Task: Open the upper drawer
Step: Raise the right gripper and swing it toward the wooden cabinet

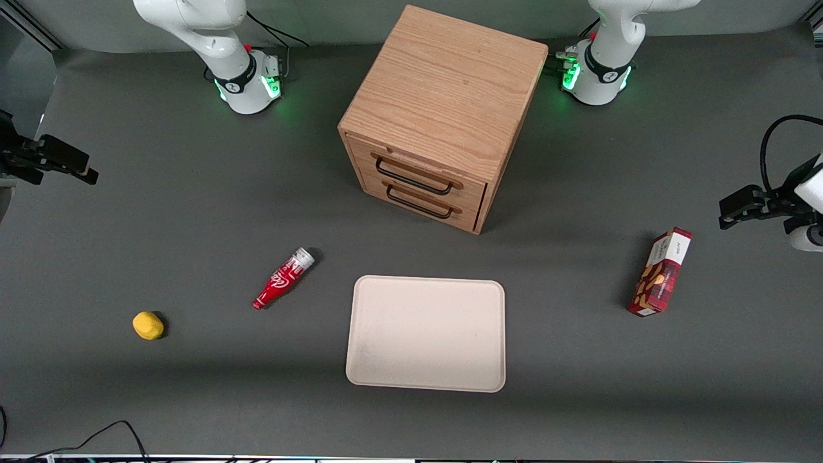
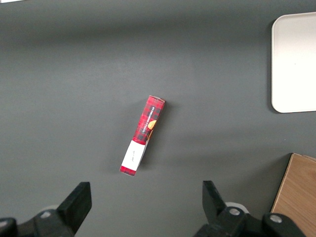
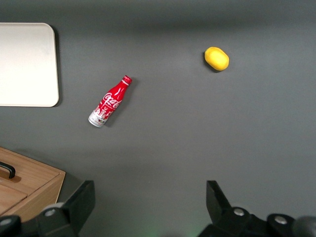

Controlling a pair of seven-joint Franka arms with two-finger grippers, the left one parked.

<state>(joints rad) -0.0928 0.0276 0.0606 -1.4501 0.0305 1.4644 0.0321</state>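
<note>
One cabinet (image 1: pixel 443 109), two drawers; the upper drawer (image 1: pixel 415 175) sits closed. One tray (image 1: pixel 427 333), one bottle (image 1: pixel 283 278) nearer the camera. The gripper (image 3: pixel 148 205) hangs wide open, empty, over grey table (image 1: pixel 193 212).

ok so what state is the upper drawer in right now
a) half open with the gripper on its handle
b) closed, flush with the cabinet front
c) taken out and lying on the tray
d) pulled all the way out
b: the upper drawer sits flush in the cabinet front, and the gripper, open, hangs over bare table toward the working arm's end, away from the handle.
</note>
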